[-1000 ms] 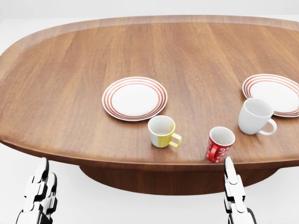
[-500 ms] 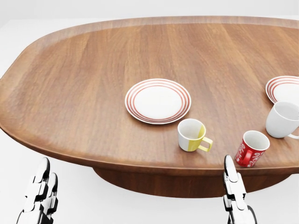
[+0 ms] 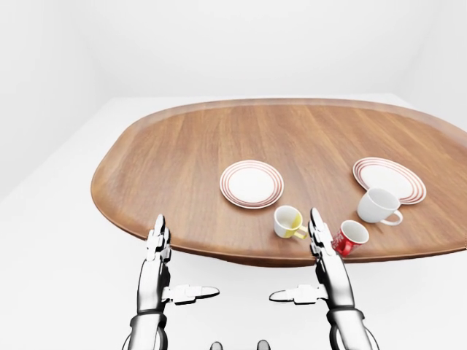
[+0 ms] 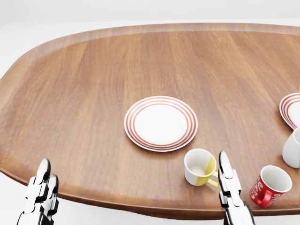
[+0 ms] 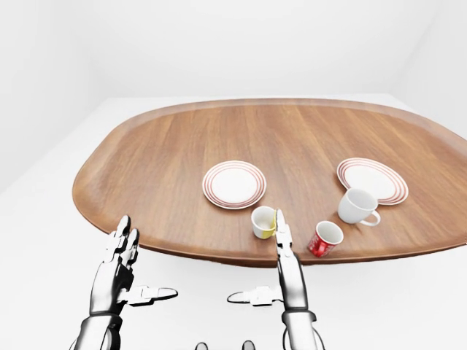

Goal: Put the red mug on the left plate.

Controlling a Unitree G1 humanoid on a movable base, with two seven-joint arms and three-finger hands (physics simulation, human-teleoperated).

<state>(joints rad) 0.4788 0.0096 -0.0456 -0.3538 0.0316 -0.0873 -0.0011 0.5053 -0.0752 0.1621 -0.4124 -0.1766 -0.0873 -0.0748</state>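
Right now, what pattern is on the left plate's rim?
Red concentric rings on the white left plate; head view shows it best.

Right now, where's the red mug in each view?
Left-eye view: red mug lower right, near the table's bottom edge.
Head view: bottom right corner area.
Right-eye view: right of centre, low.
Shared landmark: the yellow-and-white mug just to its left in every view.

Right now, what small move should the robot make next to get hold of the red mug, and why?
Probably reach the right hand rightward to the red mug: the hand is open and empty, and the mug stands upright near the table edge, just right of the fingers.
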